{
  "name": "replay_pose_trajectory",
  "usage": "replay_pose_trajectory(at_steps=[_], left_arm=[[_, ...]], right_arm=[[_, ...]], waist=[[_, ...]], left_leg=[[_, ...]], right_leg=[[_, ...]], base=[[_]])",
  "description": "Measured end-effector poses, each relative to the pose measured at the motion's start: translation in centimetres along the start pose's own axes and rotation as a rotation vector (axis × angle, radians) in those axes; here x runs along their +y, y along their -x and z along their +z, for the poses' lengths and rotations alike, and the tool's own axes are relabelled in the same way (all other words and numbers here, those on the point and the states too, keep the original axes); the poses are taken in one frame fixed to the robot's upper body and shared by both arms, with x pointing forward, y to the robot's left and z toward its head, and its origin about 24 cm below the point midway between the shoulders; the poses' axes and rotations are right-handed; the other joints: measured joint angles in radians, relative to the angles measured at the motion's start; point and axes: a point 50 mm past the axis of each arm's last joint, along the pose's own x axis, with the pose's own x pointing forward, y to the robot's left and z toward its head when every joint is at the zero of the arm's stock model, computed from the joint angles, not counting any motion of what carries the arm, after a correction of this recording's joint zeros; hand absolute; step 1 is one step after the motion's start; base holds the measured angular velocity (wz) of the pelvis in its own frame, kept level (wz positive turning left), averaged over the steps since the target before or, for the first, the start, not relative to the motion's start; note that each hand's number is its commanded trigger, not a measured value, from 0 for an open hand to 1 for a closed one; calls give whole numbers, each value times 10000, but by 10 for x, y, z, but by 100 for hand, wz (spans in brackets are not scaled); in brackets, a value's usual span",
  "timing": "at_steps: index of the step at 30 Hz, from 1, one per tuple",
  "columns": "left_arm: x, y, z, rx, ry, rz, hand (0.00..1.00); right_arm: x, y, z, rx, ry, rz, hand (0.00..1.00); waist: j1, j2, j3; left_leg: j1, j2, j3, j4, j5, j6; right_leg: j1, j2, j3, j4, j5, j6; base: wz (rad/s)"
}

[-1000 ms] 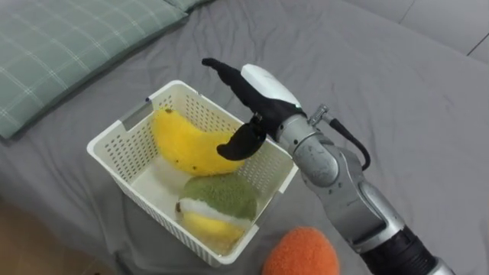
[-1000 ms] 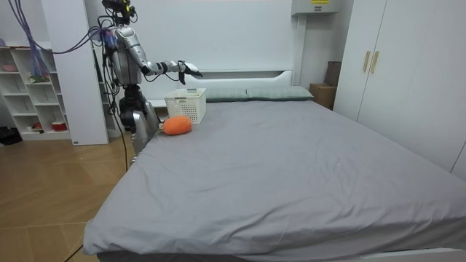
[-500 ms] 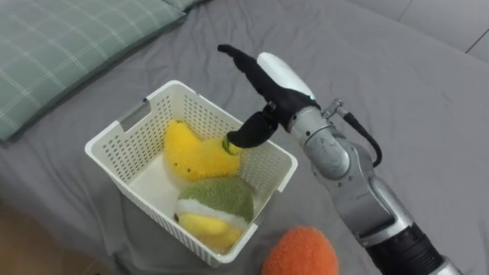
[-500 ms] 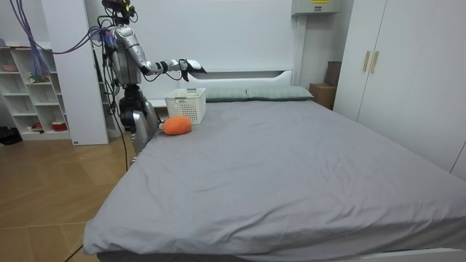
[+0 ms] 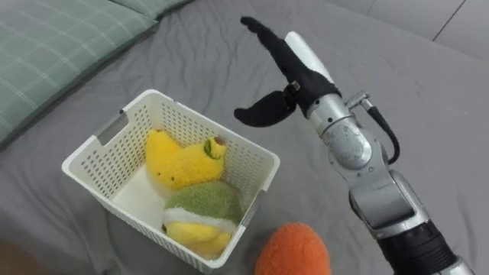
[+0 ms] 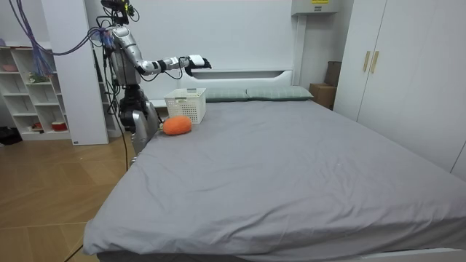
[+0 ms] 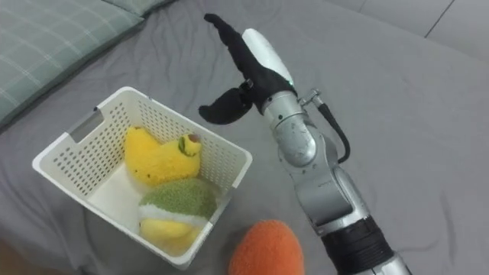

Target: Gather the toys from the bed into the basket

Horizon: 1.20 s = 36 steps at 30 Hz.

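A white slatted basket (image 5: pixel 99 143) (image 7: pixel 70 141) (image 6: pixel 185 105) sits on the grey bed near its edge. Inside lie a yellow plush toy (image 5: pixel 177 156) (image 7: pixel 156 156) and a green-and-yellow plush toy (image 5: pixel 200 214) (image 7: pixel 176 205). An orange round plush toy (image 5: pixel 292 250) (image 7: pixel 267 249) (image 6: pixel 176 125) rests on the sheet just in front of the basket. My right hand (image 5: pixel 286 69) (image 7: pixel 250 63) (image 6: pixel 196 62) hangs open above the bed beyond the basket's far corner, fingers straight, thumb spread, holding nothing.
A green checked pillow (image 5: pixel 53 50) (image 7: pixel 42 42) lies to the basket's left. Grey sheet (image 5: pixel 397 84) stretches wide to the right. In the room view I stand at the bed's head corner, with white shelves (image 6: pixel 29 94) behind me and wardrobes (image 6: pixel 393 73) at the room view's right.
The yellow toy has dropped out of my right hand into the basket. The hand has opened and risen up and away from the basket. The camera view has shifted slightly.
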Motion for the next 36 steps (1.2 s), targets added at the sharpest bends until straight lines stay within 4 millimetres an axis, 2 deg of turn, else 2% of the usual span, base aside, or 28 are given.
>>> replay_pose_trajectory(at_steps=[5,6,9,11,14,19,22,29,36], left_arm=[[1,1,-9,230,37,60,0],[1,2,-12,342,156,75,0],[0,2,-15,435,303,113,0],[-1,3,-14,328,326,200,0],[-1,3,-15,270,361,236,0],[-2,4,-21,497,675,199,0],[-2,4,-22,504,676,200,0],[-2,5,-25,681,1198,212,0],[-5,6,-24,777,1692,233,0]], right_arm=[[-13,5,4,-407,-550,-693,0],[-17,8,1,-376,-800,-877,0],[-21,15,-11,30,-1429,-1197,0],[-22,20,-20,395,-1979,-1315,0],[-22,23,-30,808,-2085,-1466,0],[-15,44,-55,1905,-2218,-1710,0],[-12,56,-66,2411,-2187,-1739,0],[-5,70,-77,2980,-2149,-1618,0],[6,86,-96,3951,-1728,-1193,0]], waist=[[-521,243,-134],[-576,291,-172],[-790,366,-206],[-938,385,-193],[-1287,415,-172],[-1643,402,-167],[-1671,387,-171],[-1747,295,-173],[-1903,337,-157]], left_leg=[[44,23,134,-41,-12,6],[122,37,254,-86,-12,6],[244,52,409,-172,-10,8],[345,81,575,-216,-11,7],[439,82,569,-291,-21,12],[541,91,620,-294,-28,12],[507,102,706,-298,-29,11],[422,130,841,-312,-29,11],[416,150,927,-318,-36,0]], right_leg=[[-16,16,137,-6,13,3],[5,31,259,-8,14,3],[59,37,416,8,14,4],[77,72,585,19,30,-2],[169,75,591,12,35,1],[213,82,635,20,35,2],[114,94,726,53,35,2],[-123,119,812,156,36,1],[-126,131,864,161,42,-10]], base=[[-9],[-21],[-18],[-21],[-3],[-2],[-8],[-6],[0]])
